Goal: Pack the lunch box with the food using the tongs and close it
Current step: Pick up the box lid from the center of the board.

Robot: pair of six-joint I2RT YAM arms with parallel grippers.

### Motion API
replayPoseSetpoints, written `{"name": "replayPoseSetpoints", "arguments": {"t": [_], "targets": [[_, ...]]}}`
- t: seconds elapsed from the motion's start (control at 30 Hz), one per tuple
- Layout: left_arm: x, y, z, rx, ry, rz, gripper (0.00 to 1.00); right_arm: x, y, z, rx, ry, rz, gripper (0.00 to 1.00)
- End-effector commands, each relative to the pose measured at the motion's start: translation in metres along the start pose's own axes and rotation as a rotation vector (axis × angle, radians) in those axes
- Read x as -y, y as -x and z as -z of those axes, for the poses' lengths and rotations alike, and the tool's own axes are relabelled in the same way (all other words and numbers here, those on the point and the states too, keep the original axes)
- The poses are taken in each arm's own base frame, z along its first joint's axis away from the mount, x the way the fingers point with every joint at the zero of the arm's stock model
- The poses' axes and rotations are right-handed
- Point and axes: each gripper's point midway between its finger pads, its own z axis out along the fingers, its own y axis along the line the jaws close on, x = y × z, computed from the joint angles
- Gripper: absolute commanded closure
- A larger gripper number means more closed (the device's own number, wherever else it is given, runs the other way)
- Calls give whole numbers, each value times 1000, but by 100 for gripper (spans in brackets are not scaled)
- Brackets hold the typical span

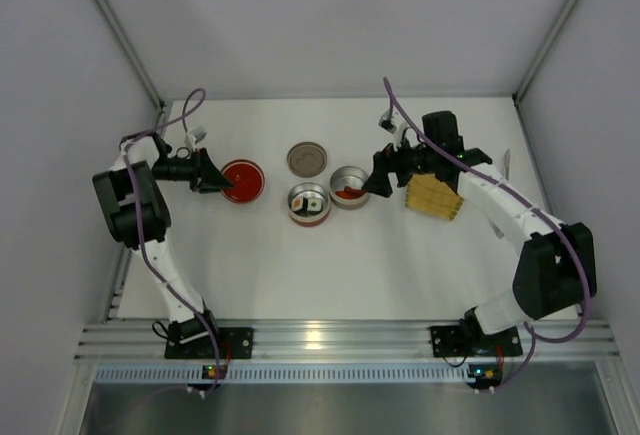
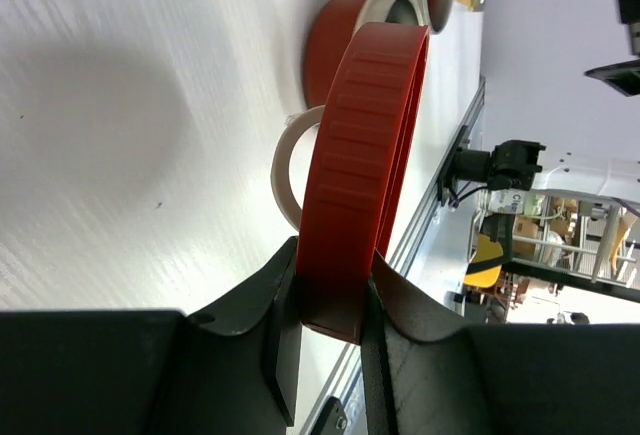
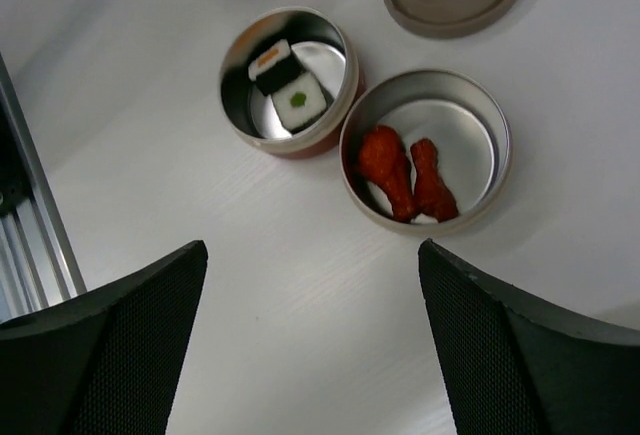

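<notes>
Two tins (image 3: 460,135) sit mid-table: sushi (image 3: 288,90) in one, drumsticks (image 3: 405,175) in the other at its 2 o'clock. At their 9 o'clock the left gripper (image 2: 335,293) pinches the red lid (image 2: 360,155) by its ribbed rim. The lid is probably light, stiff plastic that grips best there. The right gripper (image 3: 312,255) hangs above them, spread wide and empty.

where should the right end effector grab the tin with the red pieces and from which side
Probably its thin rim wall, from straight above, one finger inside and one outside. The tin stands upright and open; the red pieces lie toward the sushi tin, so the bare far side leaves room. The right end effector hovers open above.
</notes>
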Motion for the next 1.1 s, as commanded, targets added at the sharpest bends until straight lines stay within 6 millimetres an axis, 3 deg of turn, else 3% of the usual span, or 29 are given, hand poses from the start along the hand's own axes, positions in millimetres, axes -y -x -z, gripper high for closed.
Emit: {"name": "replayPoseSetpoints", "arguments": {"t": [0.0,0.03,0.13,0.3,0.47,0.63,0.87,1.03,1.07], "targets": [[65,-12,16,1,-134,63,100,-27,49,-3,226,91,79,15],[70,-14,17,7,-142,72,100,-30,64,-4,295,100,125,16],[87,-11,19,45,-198,110,100,-43,64,-22,330,144,159,19],[102,-16,16,78,-299,245,100,-63,49,-59,300,204,177,23],[106,-23,16,55,-301,358,100,-64,29,-84,266,227,169,25],[118,-38,16,43,-332,501,100,-66,24,-92,303,246,154,26],[154,-63,22,88,-445,584,100,-97,10,-92,355,367,227,27],[179,-73,30,139,-536,551,100,-125,24,-89,465,448,218,30],[181,-74,30,132,-540,565,100,-136,36,-82,518,493,189,30]]}}
